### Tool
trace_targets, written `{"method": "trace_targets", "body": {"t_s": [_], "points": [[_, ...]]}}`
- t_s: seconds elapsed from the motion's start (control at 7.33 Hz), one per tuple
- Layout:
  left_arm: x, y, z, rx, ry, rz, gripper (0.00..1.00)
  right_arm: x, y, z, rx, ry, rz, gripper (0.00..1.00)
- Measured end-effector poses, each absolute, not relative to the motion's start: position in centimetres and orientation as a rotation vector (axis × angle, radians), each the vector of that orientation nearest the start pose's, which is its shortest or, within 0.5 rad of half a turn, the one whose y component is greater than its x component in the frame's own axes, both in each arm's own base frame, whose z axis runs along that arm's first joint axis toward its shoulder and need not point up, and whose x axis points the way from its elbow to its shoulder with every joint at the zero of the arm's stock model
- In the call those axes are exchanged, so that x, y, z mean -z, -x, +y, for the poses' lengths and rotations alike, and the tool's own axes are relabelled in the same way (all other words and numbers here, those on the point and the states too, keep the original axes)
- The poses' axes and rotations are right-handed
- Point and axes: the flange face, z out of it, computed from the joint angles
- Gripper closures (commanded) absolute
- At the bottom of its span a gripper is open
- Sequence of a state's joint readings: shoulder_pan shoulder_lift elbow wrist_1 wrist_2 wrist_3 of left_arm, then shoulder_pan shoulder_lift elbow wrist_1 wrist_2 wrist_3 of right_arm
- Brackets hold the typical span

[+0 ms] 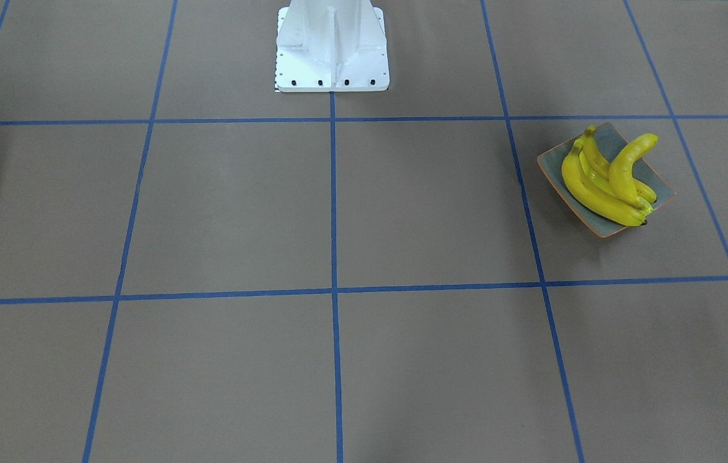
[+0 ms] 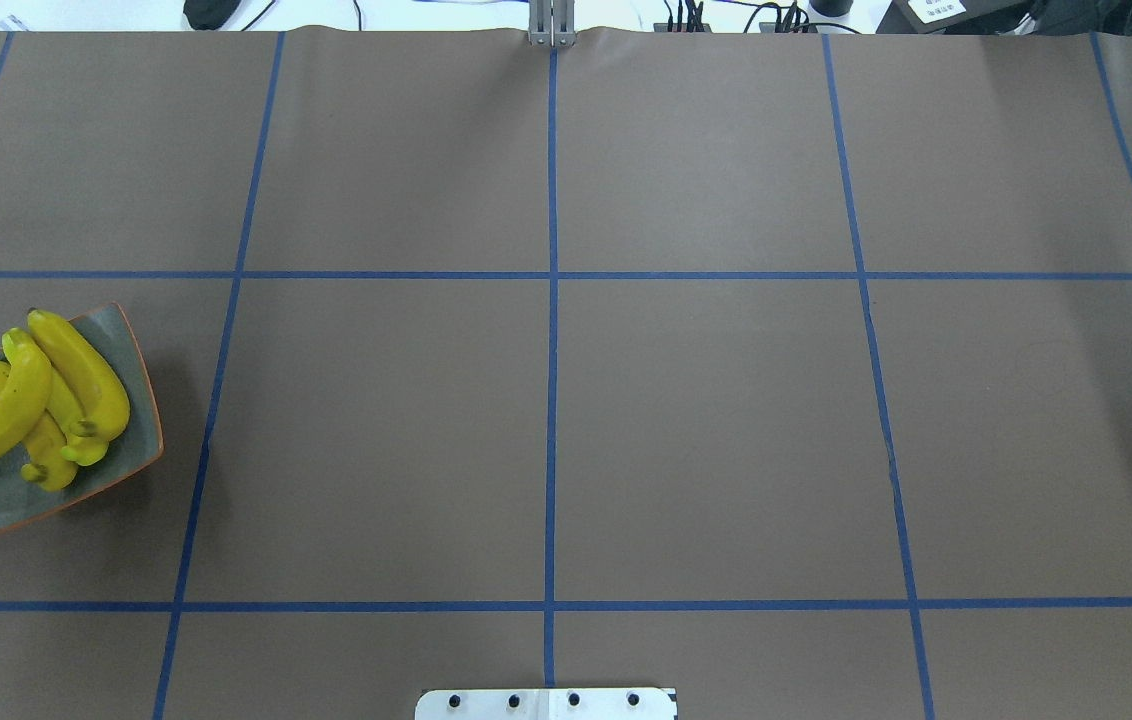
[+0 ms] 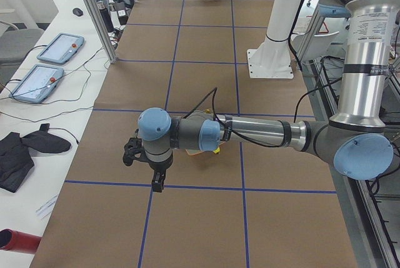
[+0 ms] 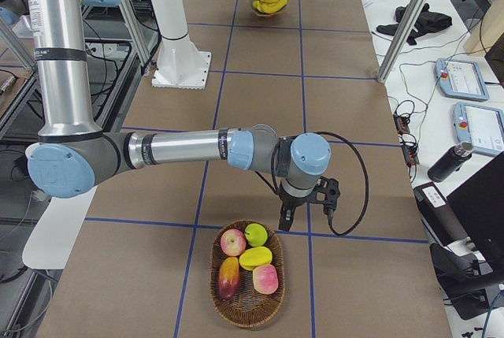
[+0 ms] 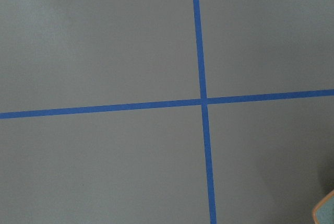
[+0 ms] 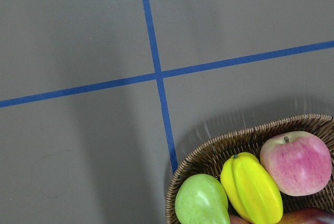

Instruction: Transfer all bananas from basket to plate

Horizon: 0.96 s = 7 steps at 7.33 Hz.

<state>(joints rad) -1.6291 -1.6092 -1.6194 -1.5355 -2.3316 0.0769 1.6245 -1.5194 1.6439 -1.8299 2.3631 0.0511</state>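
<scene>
Overhead exterior view shows the bright yellow, bendy bananas (image 2: 91,385) piled on the plate (image 2: 6,500) at the table's left edge, so I should just check the basket (image 6: 219,143) at the right edge for more, though I cannot tell if my left gripper (image 3: 157,183) or right gripper (image 4: 285,218) is open.

I record the bananas (image 1: 586,190) smooth and plastic-glossy, the plate (image 2: 4,495) glazed and shiny with a duller orange-brown rim, the surface (image 2: 706,430) matt brown and paper-like under smooth blue tape lines (image 2: 552,400), the basket (image 6: 209,153) rough woven wicker, and my right arm's tube (image 4: 185,149) brushed metal with smooth blue plastic caps (image 4: 311,155).
</scene>
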Motion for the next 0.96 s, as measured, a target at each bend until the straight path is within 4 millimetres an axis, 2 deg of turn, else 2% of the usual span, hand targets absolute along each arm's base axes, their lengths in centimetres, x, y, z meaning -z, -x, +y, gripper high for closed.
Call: {"method": "trace_targets", "body": {"t_s": [0.41,0.96], "points": [[-62.0,9.4,-50.6,-0.036,-0.1,0.756,0.0,-63.2,-8.8,-48.6,-0.15,0.133,-0.794,0.0],[-61.9,9.4,-50.8,-0.037,-0.102,0.756,0.0,-63.6,-8.8,-48.2,-0.152,0.139,-0.794,0.0]]}}
